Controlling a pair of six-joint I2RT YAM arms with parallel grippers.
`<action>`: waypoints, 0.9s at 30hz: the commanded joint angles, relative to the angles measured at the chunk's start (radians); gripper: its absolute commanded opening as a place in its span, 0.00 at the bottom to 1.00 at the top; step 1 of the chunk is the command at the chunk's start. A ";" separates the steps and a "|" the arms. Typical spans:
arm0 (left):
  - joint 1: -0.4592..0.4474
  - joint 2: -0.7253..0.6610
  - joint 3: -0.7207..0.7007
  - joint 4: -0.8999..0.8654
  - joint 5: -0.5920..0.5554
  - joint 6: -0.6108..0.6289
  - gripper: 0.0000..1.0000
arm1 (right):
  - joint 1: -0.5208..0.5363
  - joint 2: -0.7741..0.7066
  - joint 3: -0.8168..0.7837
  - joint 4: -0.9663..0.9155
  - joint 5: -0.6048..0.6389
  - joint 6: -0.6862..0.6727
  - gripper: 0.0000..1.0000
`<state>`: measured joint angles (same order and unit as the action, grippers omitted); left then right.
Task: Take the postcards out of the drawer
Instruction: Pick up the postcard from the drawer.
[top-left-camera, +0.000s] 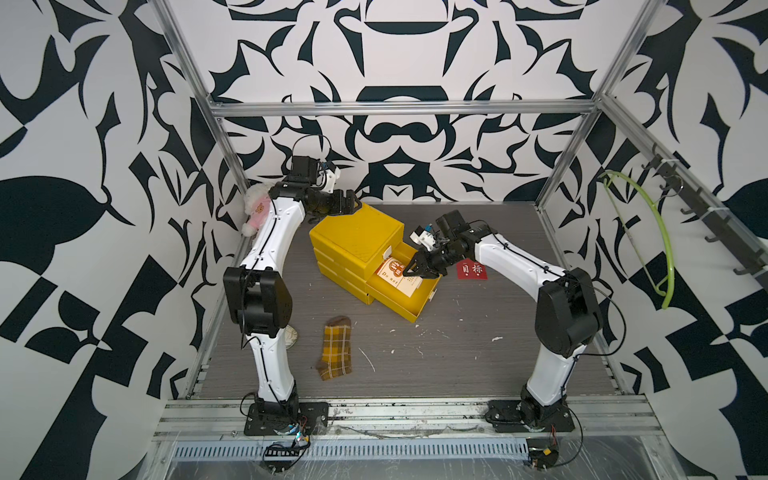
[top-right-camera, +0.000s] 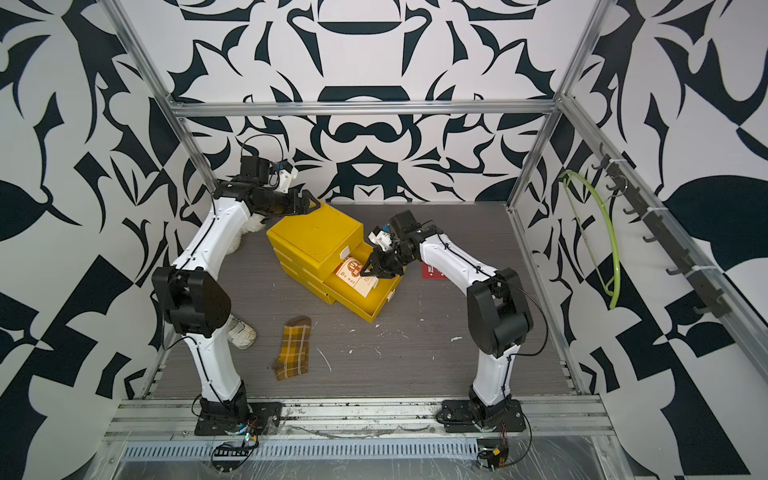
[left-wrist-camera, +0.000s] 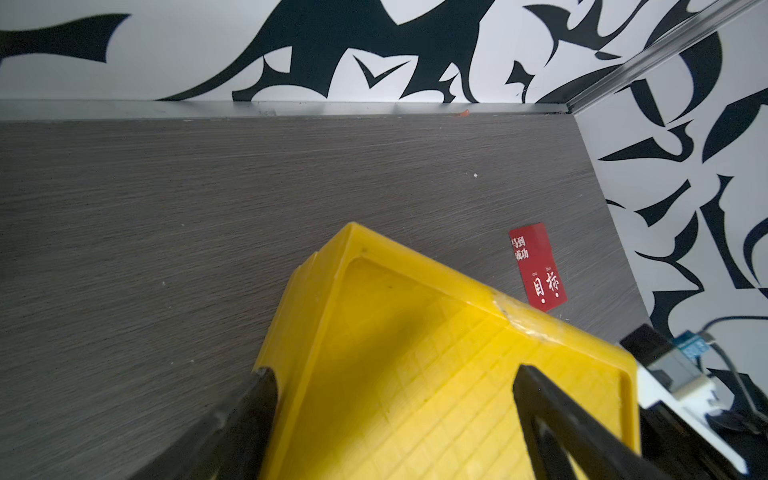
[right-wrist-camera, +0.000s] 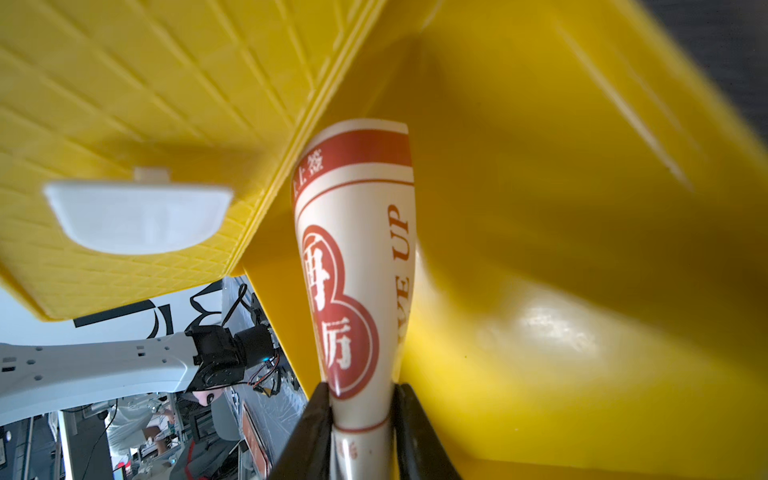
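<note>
**Right arm has the cream card pinched in the drawer, lift-out is next**

Step in hand: grasp and extract. The right gripper (top-left-camera: 409, 271) is down inside the pulled-out yellow plastic drawer (top-left-camera: 409, 307), centre of both top views. Its jaws are clamped on the cream postcard with orange-red band and round emblem (right-wrist-camera: 357, 249). The right wrist view shows that card bowed into a curl between the two fingers (right-wrist-camera: 318, 415) (thin stock, buckles under squeeze). In a top view its far end looks to rest in the drawer.

The red postcard with white Chinese characters (top-left-camera: 471, 270) lies flat on the grey wood-grain table (top-left-camera: 457, 353), just right of the drawer. That one is already out.

The left gripper (top-left-camera: 351, 203) has its jaws wide apart and holds nothing. It sits at the rear corner of the yellow plastic drawer cabinet (top-left-camera: 357, 235), upper centre-left of the frame. I can't tell if it touches; my guess is it's bracing.

Next move: raise the card clear of the drawer wall and the cabinet's front edge, then carry it right and set it near the red one. The risk is the curled card slipping out or snagging.

Hard to make out:
- Anything under the cream card is hidden by the card and gripper.
- The drawer's inner end under the cabinet isn't visible.
- The red card is partly covered by the right arm in the top views.
- The cream card's English text is cut off and the small print is unreadable.
</note>
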<state>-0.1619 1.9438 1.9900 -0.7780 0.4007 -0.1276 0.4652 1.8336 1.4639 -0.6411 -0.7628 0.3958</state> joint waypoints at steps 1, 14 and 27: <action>-0.027 -0.085 -0.026 0.020 0.009 -0.019 0.94 | 0.002 -0.048 -0.010 -0.052 -0.019 -0.009 0.27; -0.044 -0.167 0.000 0.037 -0.053 -0.028 0.95 | -0.079 -0.170 -0.053 -0.163 0.056 -0.078 0.27; -0.209 -0.200 -0.158 0.340 0.186 -0.322 0.94 | -0.306 -0.392 0.039 -0.201 0.110 -0.114 0.27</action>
<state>-0.3546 1.7584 1.8969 -0.5884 0.4717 -0.3126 0.1848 1.5021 1.4403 -0.8551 -0.6807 0.2970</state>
